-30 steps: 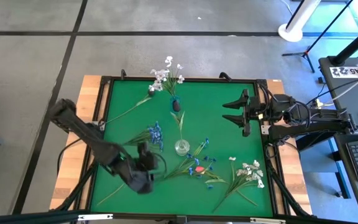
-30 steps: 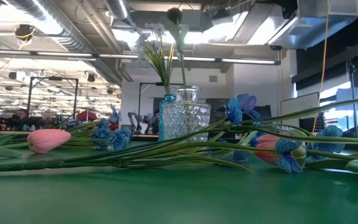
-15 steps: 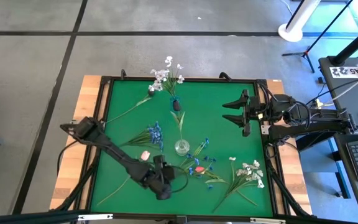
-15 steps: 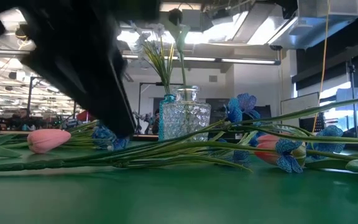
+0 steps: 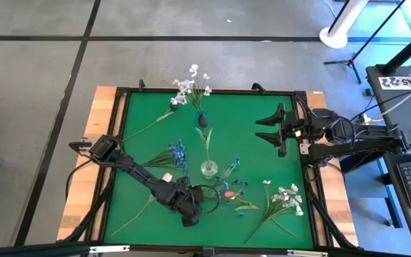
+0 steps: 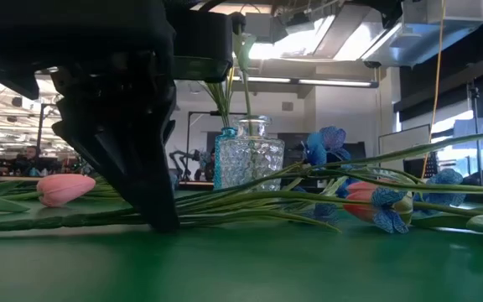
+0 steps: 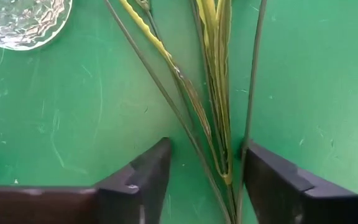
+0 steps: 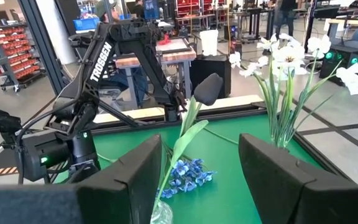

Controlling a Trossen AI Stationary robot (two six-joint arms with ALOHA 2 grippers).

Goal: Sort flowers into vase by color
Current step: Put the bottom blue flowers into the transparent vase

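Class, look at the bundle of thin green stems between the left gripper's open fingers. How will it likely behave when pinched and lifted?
The stems are long and thin, so they will probably sag. Several lie loosely between the left gripper, so one may slip out. Their blossoms could snag neighbouring sprigs.

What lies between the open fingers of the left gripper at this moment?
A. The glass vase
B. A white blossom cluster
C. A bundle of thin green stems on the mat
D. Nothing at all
C: in the left wrist view the left gripper is open, with the green stems running between its fingers on the mat, while the glass vase stands apart.
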